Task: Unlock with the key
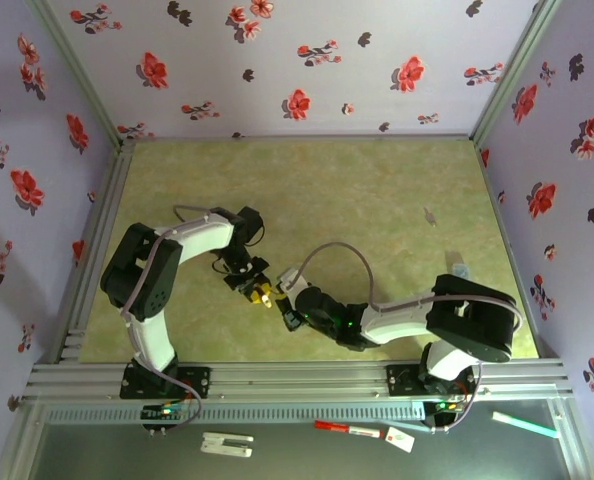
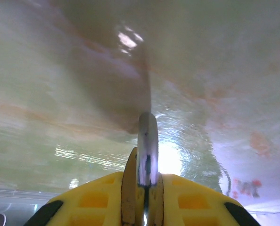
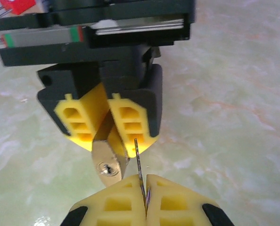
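White links and black joints are seen on left arm (image 1: 149, 300) and right arm (image 1: 397, 320); grey cable (image 1: 337, 248) is routed externally; fingers (image 3: 115, 205) are moulded yellow, black-backed.

One left hand (image 1: 247, 284), one right hand (image 3: 145, 187), one padlock (image 3: 108, 165), one key (image 3: 138, 160).

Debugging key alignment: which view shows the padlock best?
Right wrist: the padlock body and keyhole face the camera, clamped in the left gripper, the key beside it. Left wrist sees it edge-on between its fingers; top external has it tiny where the grippers meet.
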